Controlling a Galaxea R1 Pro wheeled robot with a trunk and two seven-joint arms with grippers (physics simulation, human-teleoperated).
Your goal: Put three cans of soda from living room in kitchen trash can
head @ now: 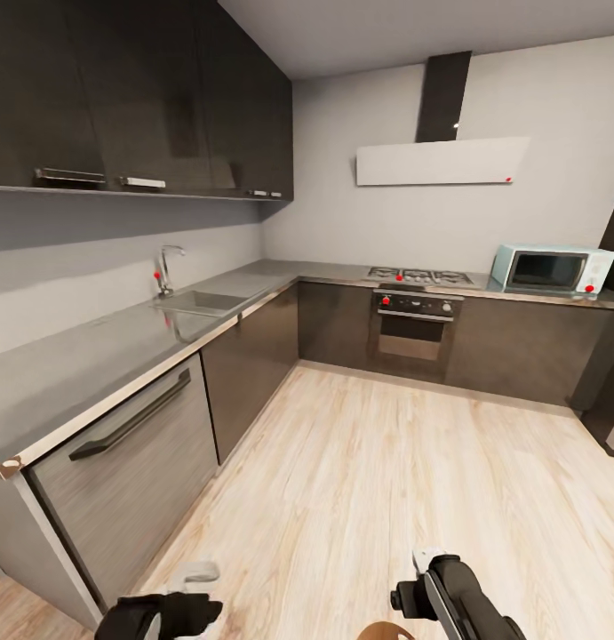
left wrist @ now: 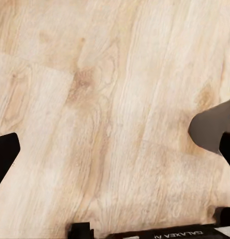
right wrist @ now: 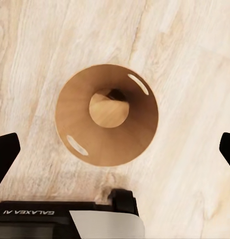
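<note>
Hanging over the bin in the kitchen

I'm holding my right claw (right wrist: 115,149) spread wide above the trash can (right wrist: 107,115); left claw (left wrist: 115,149) is spread too.

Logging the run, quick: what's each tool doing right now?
Left tool: open, empty, above bare wood floor.
Right tool: open, empty, above the trash can.
</note>
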